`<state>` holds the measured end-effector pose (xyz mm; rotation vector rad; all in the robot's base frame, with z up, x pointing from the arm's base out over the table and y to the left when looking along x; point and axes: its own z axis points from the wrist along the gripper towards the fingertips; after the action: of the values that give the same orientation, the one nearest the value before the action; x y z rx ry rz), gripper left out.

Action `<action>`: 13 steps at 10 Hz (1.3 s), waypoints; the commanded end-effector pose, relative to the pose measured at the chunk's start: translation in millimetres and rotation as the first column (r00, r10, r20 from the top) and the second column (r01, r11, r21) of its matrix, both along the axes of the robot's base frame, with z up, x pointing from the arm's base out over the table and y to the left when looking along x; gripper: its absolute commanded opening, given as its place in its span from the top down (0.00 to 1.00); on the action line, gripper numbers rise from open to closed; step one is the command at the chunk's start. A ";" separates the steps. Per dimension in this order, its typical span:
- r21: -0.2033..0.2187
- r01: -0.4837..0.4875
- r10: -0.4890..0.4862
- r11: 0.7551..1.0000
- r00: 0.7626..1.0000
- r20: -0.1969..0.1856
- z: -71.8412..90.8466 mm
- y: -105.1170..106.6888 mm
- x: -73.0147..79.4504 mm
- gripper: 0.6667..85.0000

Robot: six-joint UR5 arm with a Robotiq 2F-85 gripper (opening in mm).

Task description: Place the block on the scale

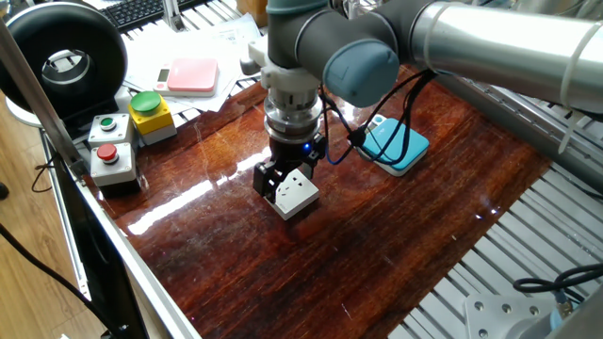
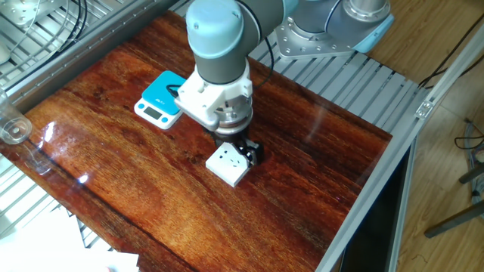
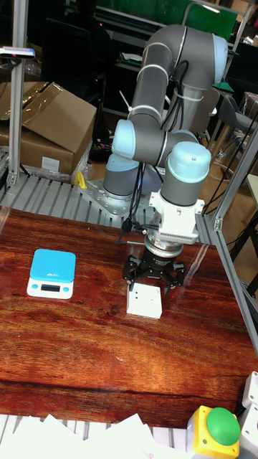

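Now jaws [image 1: 284,181] spread, straddling block [image 1: 295,192] mid-worktop; unclenched. Advice: centre on block, close squarely before lifting toward scale [image 1: 396,146].

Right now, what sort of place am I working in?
Probably a robotics lab or workshop bench: aluminium-frame rails edge the wooden table, a button box sits at one corner, and cardboard boxes stand behind.
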<state>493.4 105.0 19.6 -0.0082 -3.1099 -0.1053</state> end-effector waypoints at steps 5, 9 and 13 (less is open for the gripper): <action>-0.018 0.004 -0.004 1.000 1.000 0.008 -10.3 -7.3 3.8 0.01; -0.018 0.012 -0.012 1.000 1.000 0.012 -14.5 -9.1 4.6 0.01; -0.007 0.007 -0.007 1.000 1.000 0.008 -10.8 -3.8 2.5 0.00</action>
<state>496.1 95.9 4.9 -0.0093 -3.1213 -0.0692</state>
